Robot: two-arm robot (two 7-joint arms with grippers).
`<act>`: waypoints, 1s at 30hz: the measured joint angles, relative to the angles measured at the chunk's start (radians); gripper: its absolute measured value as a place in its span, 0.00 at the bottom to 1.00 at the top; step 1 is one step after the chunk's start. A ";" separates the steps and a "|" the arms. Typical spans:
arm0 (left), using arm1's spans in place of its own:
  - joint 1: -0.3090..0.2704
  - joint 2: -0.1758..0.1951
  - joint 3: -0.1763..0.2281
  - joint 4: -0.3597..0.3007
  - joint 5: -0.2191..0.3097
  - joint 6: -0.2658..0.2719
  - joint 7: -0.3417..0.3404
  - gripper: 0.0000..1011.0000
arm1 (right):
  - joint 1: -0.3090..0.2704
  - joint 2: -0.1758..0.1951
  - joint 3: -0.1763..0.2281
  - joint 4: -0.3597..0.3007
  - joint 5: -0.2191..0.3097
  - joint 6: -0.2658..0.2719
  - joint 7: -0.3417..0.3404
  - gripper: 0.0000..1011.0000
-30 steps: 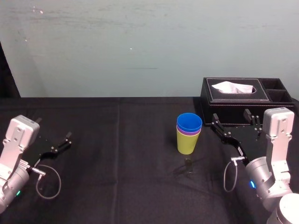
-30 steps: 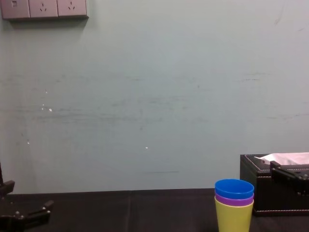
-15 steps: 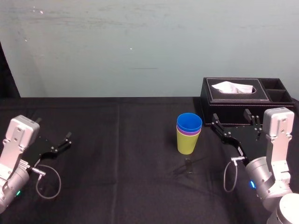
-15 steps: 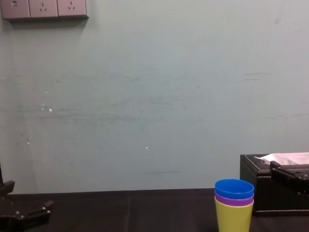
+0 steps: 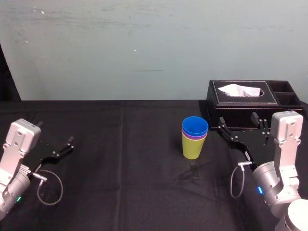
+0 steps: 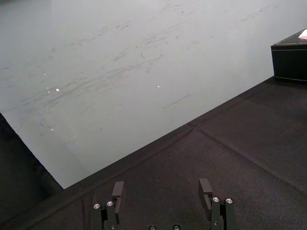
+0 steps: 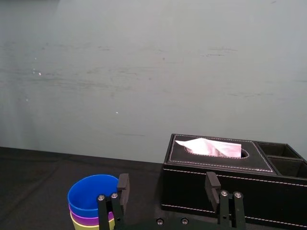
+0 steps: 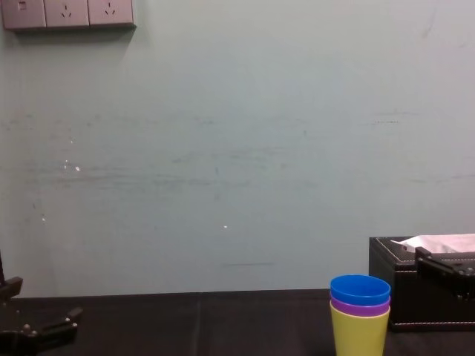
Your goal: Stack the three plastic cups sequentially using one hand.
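The three plastic cups [image 5: 194, 138] stand nested upright in one stack on the black table, right of centre: blue inside purple inside yellow-green. The stack also shows in the chest view [image 8: 360, 320] and the right wrist view [image 7: 92, 202]. My right gripper [image 5: 238, 122] hovers just right of the stack, open and empty, apart from the cups; in its wrist view [image 7: 168, 185] nothing is between the fingers. At the table's left side my left gripper [image 5: 54, 134] rests open and empty, its spread fingers [image 6: 118, 189] holding nothing.
A black leather tissue box [image 5: 243, 97] with a white tissue stands at the back right, just behind my right gripper. The table [image 5: 120, 159] is covered in black cloth, and a pale wall rises behind it.
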State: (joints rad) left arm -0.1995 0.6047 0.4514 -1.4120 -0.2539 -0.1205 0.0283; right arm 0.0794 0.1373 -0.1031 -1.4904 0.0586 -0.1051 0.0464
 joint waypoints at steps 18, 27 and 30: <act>0.000 0.000 0.000 0.000 0.000 0.000 0.000 0.99 | 0.000 0.000 0.000 0.000 0.000 0.000 0.000 0.99; 0.000 0.000 0.000 0.000 0.000 0.000 0.000 0.99 | 0.000 0.000 0.000 0.000 0.000 0.000 0.000 0.99; 0.000 0.000 0.000 0.000 0.000 0.000 0.000 0.99 | 0.000 0.000 0.000 0.000 0.000 0.000 0.000 0.99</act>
State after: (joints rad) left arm -0.1996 0.6047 0.4514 -1.4120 -0.2539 -0.1205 0.0283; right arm 0.0794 0.1373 -0.1031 -1.4904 0.0586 -0.1051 0.0464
